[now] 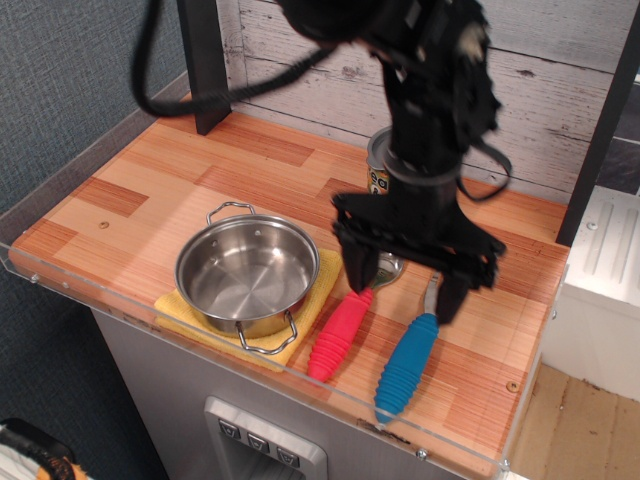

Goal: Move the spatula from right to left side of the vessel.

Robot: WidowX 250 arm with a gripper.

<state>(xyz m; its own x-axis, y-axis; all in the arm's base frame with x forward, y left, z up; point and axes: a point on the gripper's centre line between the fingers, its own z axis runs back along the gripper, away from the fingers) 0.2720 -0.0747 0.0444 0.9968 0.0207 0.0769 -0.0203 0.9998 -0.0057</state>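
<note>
The tool (pixel 407 284) is seen spread wide above the utensils, one finger (pixel 358 268) set over the red-handled spoon (pixel 341 333) and the other (pixel 452 298) hanging just above the neck of the spatula (pixel 407 366); nothing is held between them. The spatula, its ribbed blue handle pointing toward the near edge, is found lying flat on the wooden tabletop (pixel 150 190), well to the right of the vessel (pixel 247 275), with the spoon between the two. Its pronged head is largely hidden behind the tool. The vessel is shown resting on a yellow cloth (pixel 320 290). By this evidence, little of the job can be counted as done: the spatula has not been gripped or lifted, and the grasp, the carry across the vessel and the release on its left side are all judged to remain.
</note>
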